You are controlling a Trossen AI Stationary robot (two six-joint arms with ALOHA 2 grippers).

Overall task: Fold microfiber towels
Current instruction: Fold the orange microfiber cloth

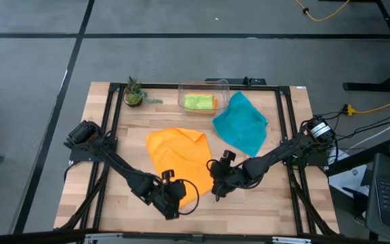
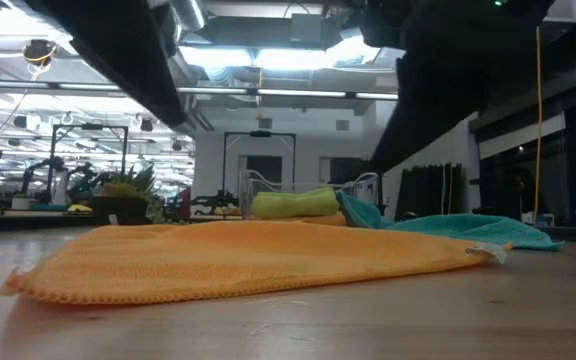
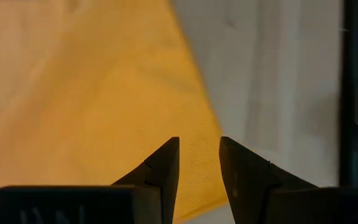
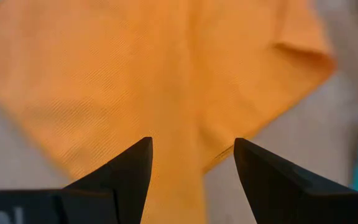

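Orange microfiber towel lies spread near the middle of the wooden table, one far corner slightly rumpled; in the low view it reads as a flat, low sheet with a stitched edge toward the camera. Both grippers hang over its near edge. The left gripper sits above the towel's near corner, fingers parted with a narrow gap and nothing between them; its wrist view shows the tips over the cloth's edge where orange meets bare wood. The right gripper is at the towel's near right side, just beside the left one, jaws spread wider and likewise empty; its wrist view looks down on the orange cloth and a folded-over corner.

The teal towel lies crumpled to the right of the orange one, near the far right of the table, its upper edge touching or just beside the clear plastic bin. Inside the bin rest a folded lime green towel and a second orange towel tucked beside it; the low view shows the green one lying on the orange. A small potted plant stands at the far left of the table, well apart from the cloths
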